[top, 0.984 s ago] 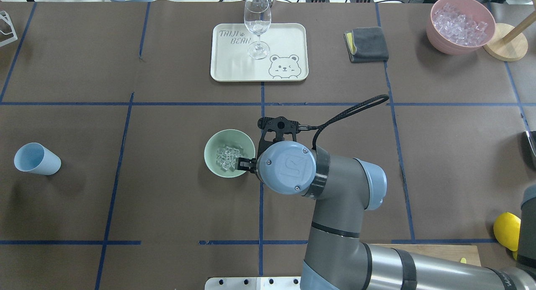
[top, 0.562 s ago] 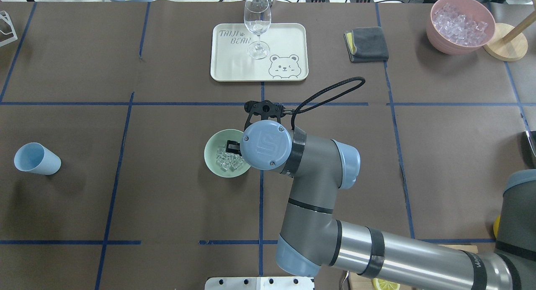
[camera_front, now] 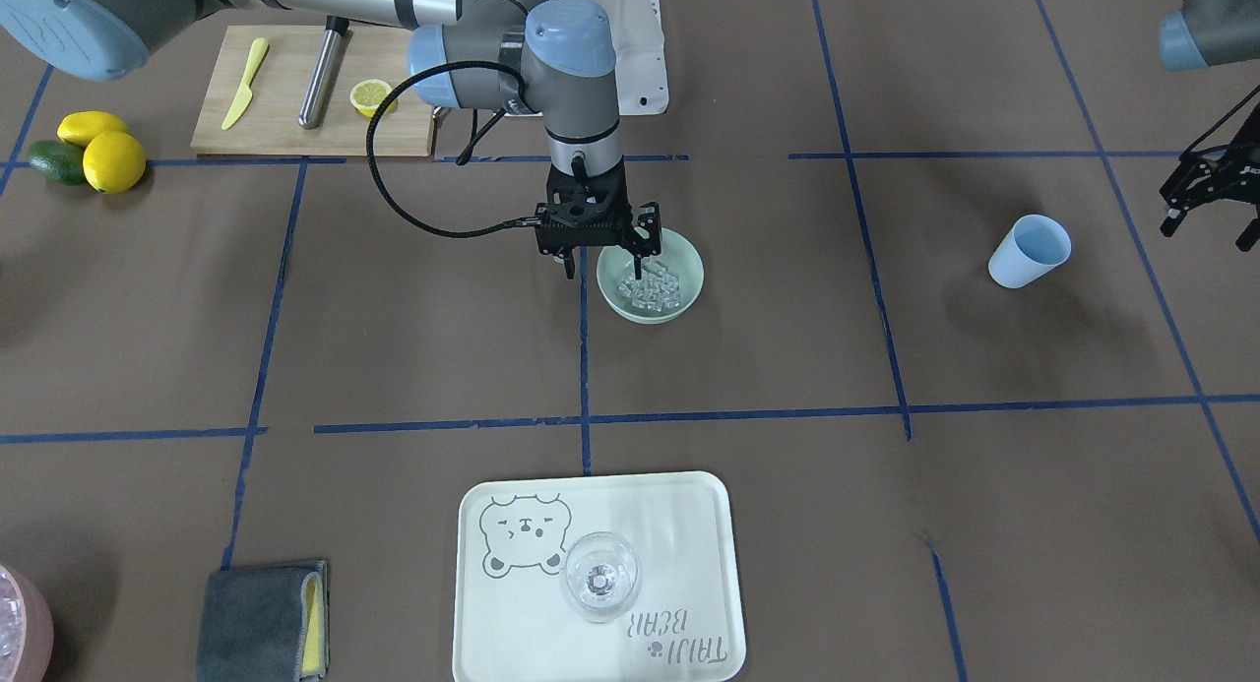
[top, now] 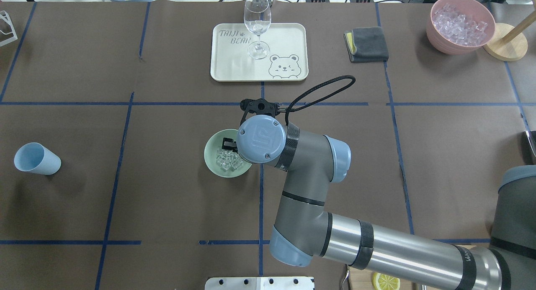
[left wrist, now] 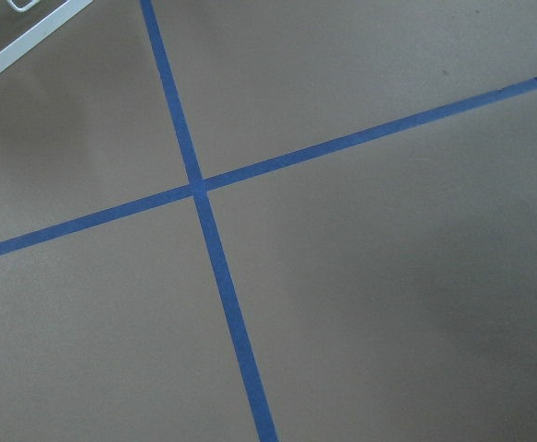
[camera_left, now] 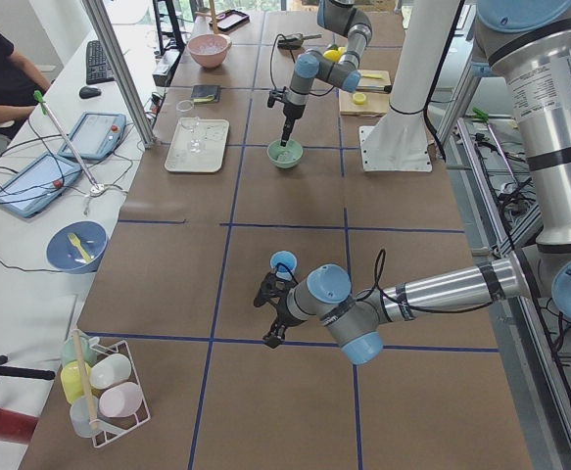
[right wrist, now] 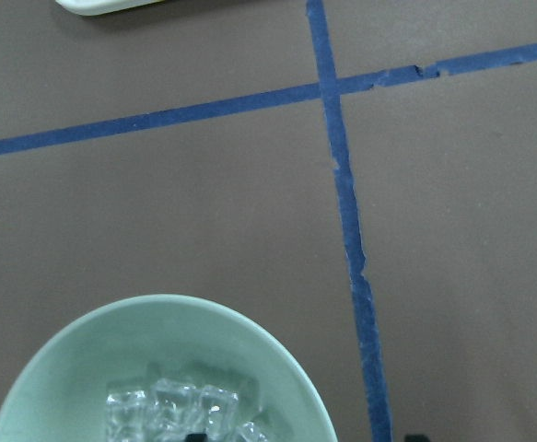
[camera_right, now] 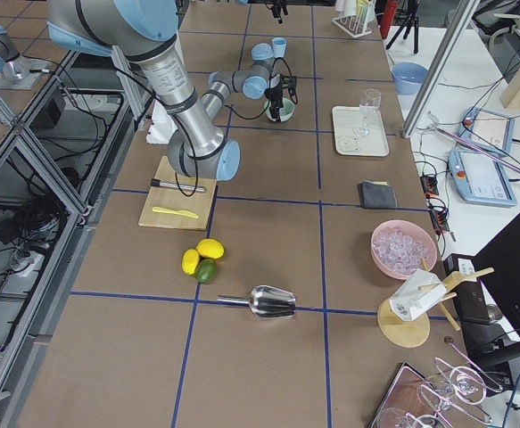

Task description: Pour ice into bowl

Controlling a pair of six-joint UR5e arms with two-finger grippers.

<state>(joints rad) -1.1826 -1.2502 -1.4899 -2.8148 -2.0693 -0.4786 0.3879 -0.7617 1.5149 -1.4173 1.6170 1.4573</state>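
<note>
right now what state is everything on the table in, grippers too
bowl: upright, holding ice
ice: piled in the bowl
right gripper: open, straddling the bowl's rim
left gripper: open, empty
cup: upright, empty
wine glass: upright on the tray, empty
pink bowl: upright, full of clear cubes
cloth: folded
</note>
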